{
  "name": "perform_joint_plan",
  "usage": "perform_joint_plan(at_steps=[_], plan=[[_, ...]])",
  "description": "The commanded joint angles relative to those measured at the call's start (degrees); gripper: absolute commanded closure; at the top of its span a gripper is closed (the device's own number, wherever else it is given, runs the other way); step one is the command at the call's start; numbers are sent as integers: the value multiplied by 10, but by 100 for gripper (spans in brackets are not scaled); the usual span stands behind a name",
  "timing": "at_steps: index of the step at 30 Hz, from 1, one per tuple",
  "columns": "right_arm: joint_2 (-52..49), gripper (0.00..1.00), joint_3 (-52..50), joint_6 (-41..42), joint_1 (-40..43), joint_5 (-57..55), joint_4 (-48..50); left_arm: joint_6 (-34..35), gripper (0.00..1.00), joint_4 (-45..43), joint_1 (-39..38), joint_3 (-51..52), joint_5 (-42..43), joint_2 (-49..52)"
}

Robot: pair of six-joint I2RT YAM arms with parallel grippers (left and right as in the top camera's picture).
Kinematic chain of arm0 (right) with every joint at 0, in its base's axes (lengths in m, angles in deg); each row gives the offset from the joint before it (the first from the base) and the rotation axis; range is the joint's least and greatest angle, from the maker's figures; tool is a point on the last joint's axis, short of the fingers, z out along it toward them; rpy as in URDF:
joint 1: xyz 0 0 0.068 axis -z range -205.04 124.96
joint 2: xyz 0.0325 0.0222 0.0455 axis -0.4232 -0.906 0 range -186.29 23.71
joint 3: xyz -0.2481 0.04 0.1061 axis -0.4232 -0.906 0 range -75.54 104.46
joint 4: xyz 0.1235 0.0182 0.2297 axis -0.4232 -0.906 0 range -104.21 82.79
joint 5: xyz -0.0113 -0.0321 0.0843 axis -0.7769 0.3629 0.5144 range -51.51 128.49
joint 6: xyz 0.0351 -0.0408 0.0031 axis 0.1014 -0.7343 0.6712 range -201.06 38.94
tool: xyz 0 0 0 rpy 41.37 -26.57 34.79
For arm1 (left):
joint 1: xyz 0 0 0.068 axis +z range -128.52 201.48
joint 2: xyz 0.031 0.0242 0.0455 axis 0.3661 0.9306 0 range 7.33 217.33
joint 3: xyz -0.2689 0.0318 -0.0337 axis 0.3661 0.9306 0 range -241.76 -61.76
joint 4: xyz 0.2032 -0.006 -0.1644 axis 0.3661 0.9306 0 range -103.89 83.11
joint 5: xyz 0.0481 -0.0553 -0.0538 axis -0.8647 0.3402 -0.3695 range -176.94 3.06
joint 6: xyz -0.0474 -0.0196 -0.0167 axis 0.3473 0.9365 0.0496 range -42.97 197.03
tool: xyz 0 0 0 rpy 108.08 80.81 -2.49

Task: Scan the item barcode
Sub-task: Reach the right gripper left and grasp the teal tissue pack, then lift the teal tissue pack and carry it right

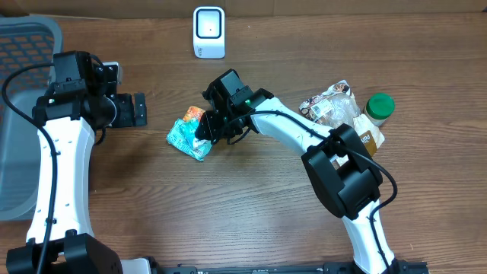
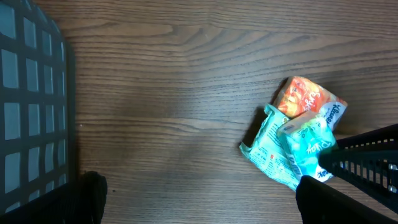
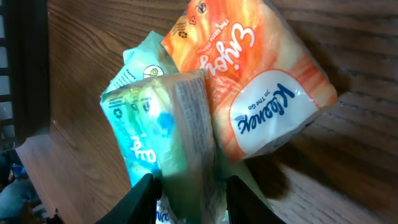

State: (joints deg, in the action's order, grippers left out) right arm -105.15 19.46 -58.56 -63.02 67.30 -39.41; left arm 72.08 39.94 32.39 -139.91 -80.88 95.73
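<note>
- Near the middle of the worktop (image 1: 251, 221), 3 tissue packs lie touching: 2 teal tissue packs (image 3: 180, 124) and an orange Kleenex pack (image 3: 261, 93).
- Right gripper (image 1: 207, 129) is closing on the upper teal tissue pack, 1 finger on each side.
- Left gripper (image 1: 139, 110) hangs with fingers wide apart towards the left edge, beside a grey basket (image 1: 23, 114).
- White scanner (image 1: 208, 32) stands at the far edge.
</note>
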Motion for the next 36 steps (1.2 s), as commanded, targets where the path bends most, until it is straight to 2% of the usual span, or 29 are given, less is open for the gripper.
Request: perform_joint_plan(at_steps=[1,3,6,7,11,16,21,28,31,36], plan=[[-18,67,-5,3,-3,9,3,-15,0,-1,-1,-4,8,0],[-19,75,-5,3,-3,9,2,-15,0,-1,-1,-4,8,0],[-19,94,-5,3,-3,9,3,-15,0,-1,-1,-4,8,0],[-18,96,-3,2,-1,13,3,-15,0,-1,-1,-4,9,0],[4,96,7,2,21,55,-15,-15,0,-1,-1,-4,9,0],[79,96,13,0,70,114,-61,-15,0,-1,-1,-4,9,0],[150,96,13,-3,129,305,-72,-15,0,-1,0,-4,8,0],[170,96,12,-78,183,554,-89,-15,0,-1,0,-4,8,0],[170,96,12,-115,202,610,-118,-15,0,-1,-1,-4,8,0],[170,96,12,-143,243,612,-192,-15,0,-1,-1,-4,8,0]])
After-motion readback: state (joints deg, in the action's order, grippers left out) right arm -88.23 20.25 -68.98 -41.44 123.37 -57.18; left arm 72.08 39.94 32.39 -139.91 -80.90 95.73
